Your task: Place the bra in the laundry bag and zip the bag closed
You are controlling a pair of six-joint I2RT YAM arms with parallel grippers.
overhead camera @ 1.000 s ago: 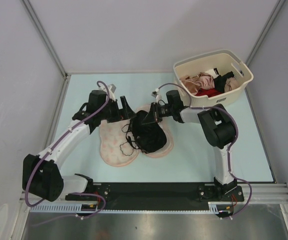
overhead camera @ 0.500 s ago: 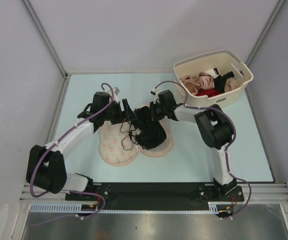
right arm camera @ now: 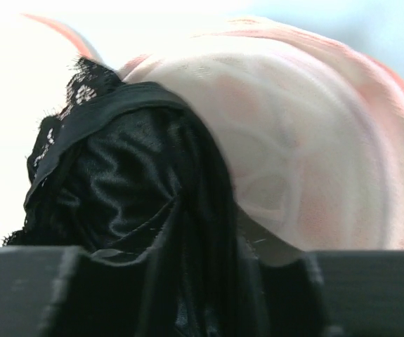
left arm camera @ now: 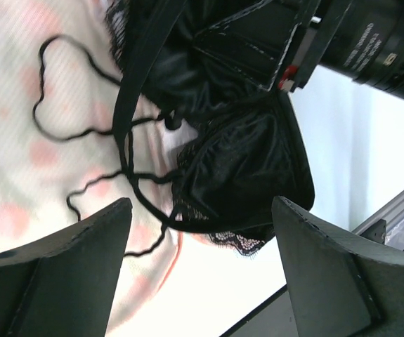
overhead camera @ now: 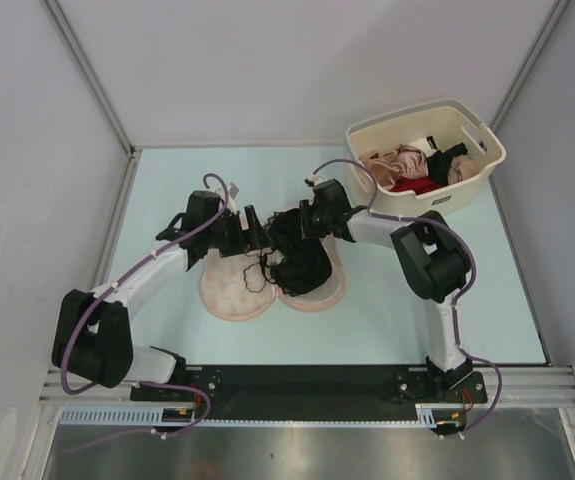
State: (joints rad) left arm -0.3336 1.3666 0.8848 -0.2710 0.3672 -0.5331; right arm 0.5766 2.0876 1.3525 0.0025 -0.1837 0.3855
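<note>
Left wrist view: left gripper (left arm camera: 202, 207) spread wide, the bra (left arm camera: 244, 168) just ahead on the laundry bag (left arm camera: 19, 140) lining. Right gripper (right arm camera: 187, 270) straddles bra cloth (gripped or not, I cannot tell). Stuffing step, I judge; next, tuck everything inside before zipping.

Small white print on the right arm's black housing (left arm camera: 379, 49) is too blurred to read.

A pale blue counter (overhead camera: 487, 300) is enclosed by plain grey-white walls (overhead camera: 297, 60) and slim aluminium corner posts (overhead camera: 87, 70), evenly lit.
</note>
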